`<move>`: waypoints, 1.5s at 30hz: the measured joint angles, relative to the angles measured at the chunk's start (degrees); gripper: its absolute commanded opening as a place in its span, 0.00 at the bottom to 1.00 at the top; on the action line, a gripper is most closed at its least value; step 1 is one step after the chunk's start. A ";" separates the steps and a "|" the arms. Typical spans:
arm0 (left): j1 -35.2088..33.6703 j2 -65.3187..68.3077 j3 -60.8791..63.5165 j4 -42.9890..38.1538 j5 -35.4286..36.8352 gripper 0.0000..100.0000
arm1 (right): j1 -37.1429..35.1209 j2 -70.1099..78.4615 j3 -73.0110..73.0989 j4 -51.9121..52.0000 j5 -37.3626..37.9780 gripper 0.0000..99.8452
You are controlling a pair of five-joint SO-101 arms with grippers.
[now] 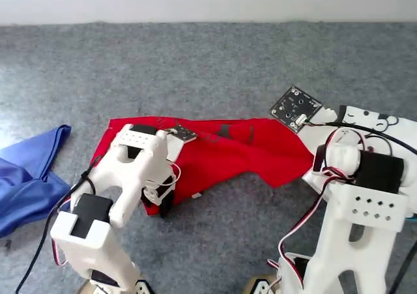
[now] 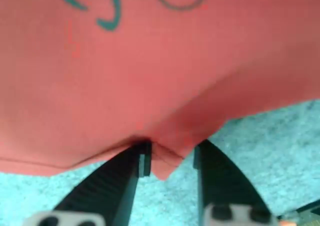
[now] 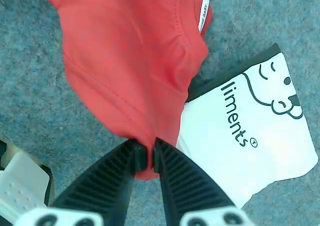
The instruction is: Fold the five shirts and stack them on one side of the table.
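– At counter centre, what's the item?
– Red shirt [image 1: 221, 147]. It's stretched over the grey counter [image 1: 228, 59] from roughly 9 to 3 o'clock, print up. Not folded into a packet yet, as I read it.

– Left jaws?
– My left gripper [image 2: 170, 153] sits at the shirt's 7 o'clock hem. Jaws part open, a corner of the hem poking between them, one jaw touching the cloth. No real pinch that I can see.

– Right?
– My right gripper [image 3: 146, 153] is at the shirt's 3 o'clock end. Jaws nearly closed, a thin fold of red fabric clamped between them.

– Other shirts?
– White shirt [image 3: 250, 136] with a dark collar at 3 o'clock, flat and squared, looks folded. The red end is held up in front of it. Blue shirt [image 1: 29, 176] at 9 o'clock by the counter edge, rumpled, apart from the red one.

– Progress?
– Early, my call. One folded at best, the white. Red is the one in hand, fold not made. Blue looks untouched. I count three of five and can't speak for the other two. For a stack there's just the white as a base at 3 o'clock, no folded shirt on it.

– Next concern?
– Left side needs a proper grip before I lift that end too. Otherwise the hem slips and the fold goes crooked.
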 measured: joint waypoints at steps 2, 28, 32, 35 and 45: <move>-0.79 0.00 0.00 -0.09 -0.09 0.05 | 0.00 0.00 0.00 0.00 0.00 0.01; -12.57 -58.46 -15.38 7.56 -0.44 0.01 | 0.00 -9.76 -6.86 -9.93 0.00 0.01; -13.98 -61.54 -22.68 5.63 -0.53 0.01 | 0.00 -9.93 -12.13 -18.37 0.09 0.01; -14.07 -62.51 -28.22 5.27 -2.73 0.01 | 0.00 -9.93 -16.18 -25.23 0.09 0.01; -14.15 -63.65 -42.20 -4.04 -11.87 0.01 | 0.00 -10.11 -24.79 -47.47 6.42 0.01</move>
